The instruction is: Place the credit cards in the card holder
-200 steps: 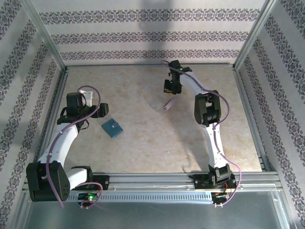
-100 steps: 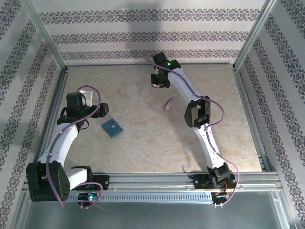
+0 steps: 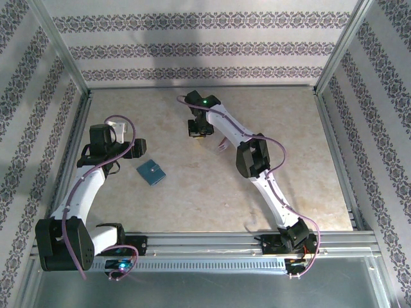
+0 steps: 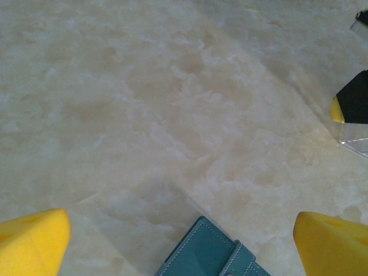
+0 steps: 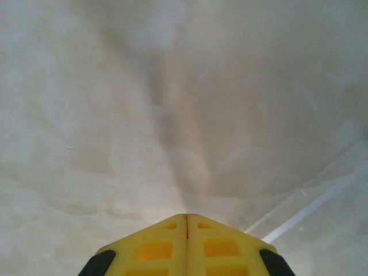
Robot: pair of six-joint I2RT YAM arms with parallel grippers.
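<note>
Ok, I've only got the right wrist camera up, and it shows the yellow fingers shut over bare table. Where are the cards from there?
Observer: In the top view the credit cards lie on the table right beside the right arm, apart from the right gripper.
Operator: And the card holder?
Observer: The card holder lies on the left half of the table, looking closed, close beside the left gripper.
Operator: Is the left one gripping it?
Observer: No. The left wrist view shows its fingers wide apart, with a corner of the holder low between them, untouched.
</note>
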